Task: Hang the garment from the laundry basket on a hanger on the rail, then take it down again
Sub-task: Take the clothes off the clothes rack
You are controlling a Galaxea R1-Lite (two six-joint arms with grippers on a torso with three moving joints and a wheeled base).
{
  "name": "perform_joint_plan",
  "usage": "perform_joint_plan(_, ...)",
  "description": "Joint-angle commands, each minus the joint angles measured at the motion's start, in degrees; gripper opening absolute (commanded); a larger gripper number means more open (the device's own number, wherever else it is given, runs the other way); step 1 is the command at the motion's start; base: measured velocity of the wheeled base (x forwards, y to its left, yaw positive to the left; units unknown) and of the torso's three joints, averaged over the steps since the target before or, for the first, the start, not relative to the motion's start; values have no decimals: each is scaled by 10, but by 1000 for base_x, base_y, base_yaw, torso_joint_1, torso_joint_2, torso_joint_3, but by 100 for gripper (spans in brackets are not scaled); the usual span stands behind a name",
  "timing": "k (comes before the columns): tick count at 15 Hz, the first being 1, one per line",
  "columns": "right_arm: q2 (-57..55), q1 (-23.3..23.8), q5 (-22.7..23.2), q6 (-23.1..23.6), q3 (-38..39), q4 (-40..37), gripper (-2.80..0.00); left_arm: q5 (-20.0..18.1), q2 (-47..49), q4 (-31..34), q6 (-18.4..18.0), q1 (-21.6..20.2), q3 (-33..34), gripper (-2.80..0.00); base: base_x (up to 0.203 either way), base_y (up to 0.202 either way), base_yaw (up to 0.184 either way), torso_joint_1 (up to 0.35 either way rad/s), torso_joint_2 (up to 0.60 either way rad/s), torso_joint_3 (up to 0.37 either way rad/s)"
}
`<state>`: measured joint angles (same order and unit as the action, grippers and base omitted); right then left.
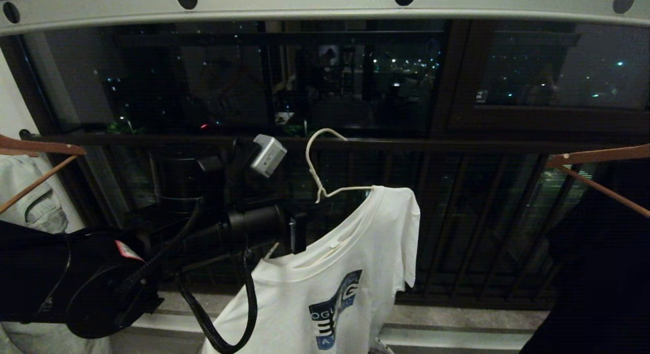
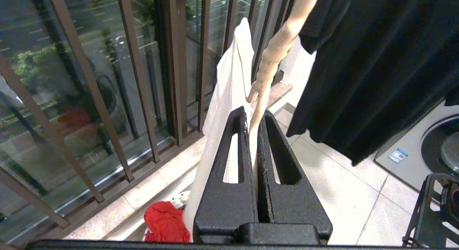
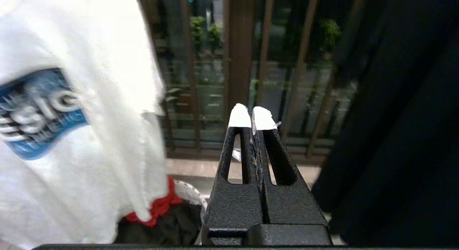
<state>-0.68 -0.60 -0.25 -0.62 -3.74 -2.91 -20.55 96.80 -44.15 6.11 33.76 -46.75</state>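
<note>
My left pincer (image 2: pixel 252 122) clamped on hanger (image 1: pixel 321 184), garment (image 1: pixel 325 283) draped below it. Taking-down step: next, right pincer must reach garment. Right pincer (image 3: pixel 252 117) shut, empty.

Our left arm reaches in from the near left, its dark forearm and wrist angled up and to the right toward the middle of the scene. Our left gripper (image 1: pixel 298 227) sits at the end of it with its black fingers (image 2: pixel 229 160) pressed nearly together, clamped on the hanger (image 1: pixel 325 191) just below its twisted neck. Our right arm does not show in the head view; its own wrist camera shows our right gripper (image 3: pixel 252 118) with white-tipped fingers (image 3: pixel 239 117) closed against each other, holding nothing.
</note>
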Motion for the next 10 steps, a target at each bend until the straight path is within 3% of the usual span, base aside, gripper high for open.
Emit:
perform_joint_plan(1,-52,0,18,1,-47,-14,-280,0,14,-4,0,0,-2,-280,0,0,0,0,0,0)
perform_joint_plan(6,-387,-9,123,1,-167,17,-280,24,30,-23,1,0,-8,-280,0,0,0,0,0,0)
perform_joint_plan(10,-622,-113,176,-6,-305,64,-280,26,31,-23,1,0,-10,-280,0,0,0,0,0,0)
